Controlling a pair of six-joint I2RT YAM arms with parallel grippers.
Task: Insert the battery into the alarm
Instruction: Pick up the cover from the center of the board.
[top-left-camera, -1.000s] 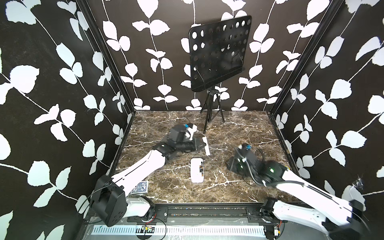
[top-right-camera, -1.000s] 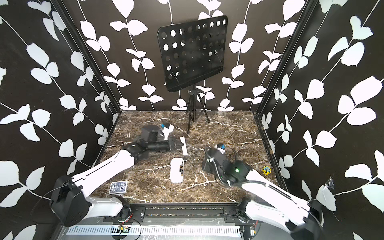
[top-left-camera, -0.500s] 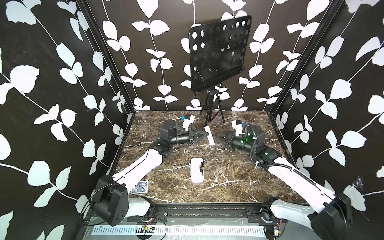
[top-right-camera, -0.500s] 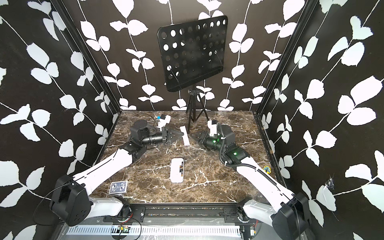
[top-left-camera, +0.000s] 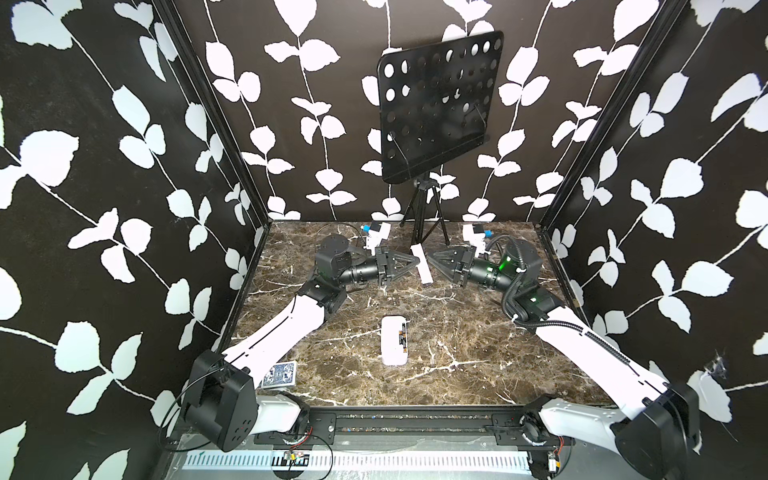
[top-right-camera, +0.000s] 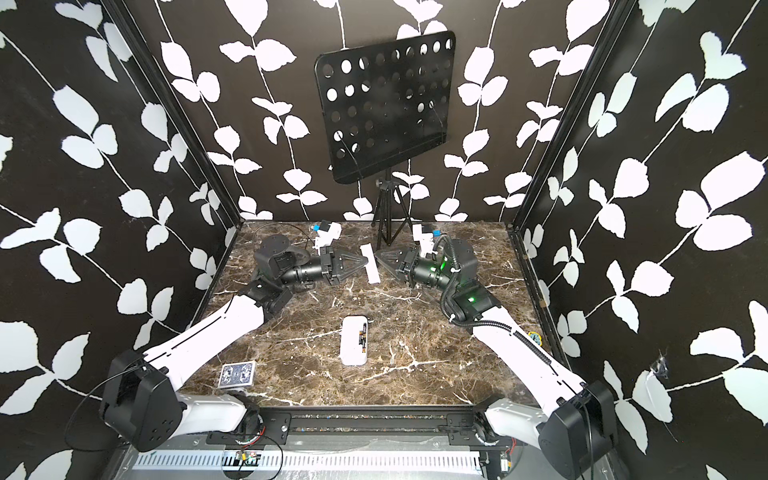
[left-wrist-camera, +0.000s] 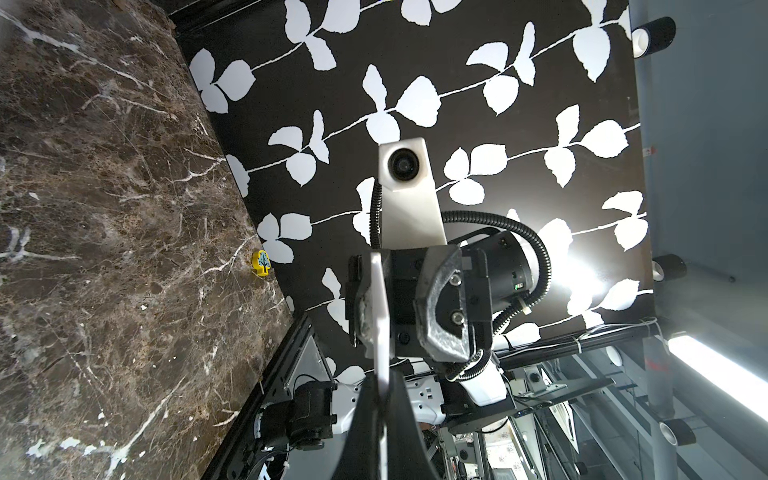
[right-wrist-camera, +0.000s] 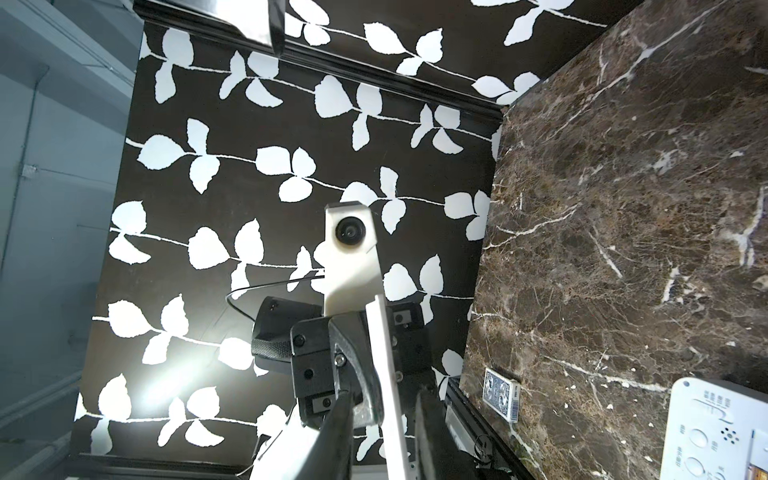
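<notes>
This is a robotics laboratory test cell: the left arm (top-left-camera: 282, 332) and right arm (top-left-camera: 582, 345) are mounted on a black rail (top-left-camera: 415, 430) at the front edge of a marble-pattern tabletop (top-left-camera: 457, 353), with a slotted cable duct (top-left-camera: 374, 459) and loose wiring (top-left-camera: 296, 454) below the rail. Leaf-print walls (top-left-camera: 124, 166), joined by black corner posts (top-left-camera: 218, 124), enclose the tabletop on three sides, and a music stand (top-left-camera: 440, 104) stands at the back. In the wrist views, a grey room wall (right-wrist-camera: 50, 187), a light strip (left-wrist-camera: 715, 374) and spotlights (left-wrist-camera: 652, 35) lie outside the panels.
</notes>
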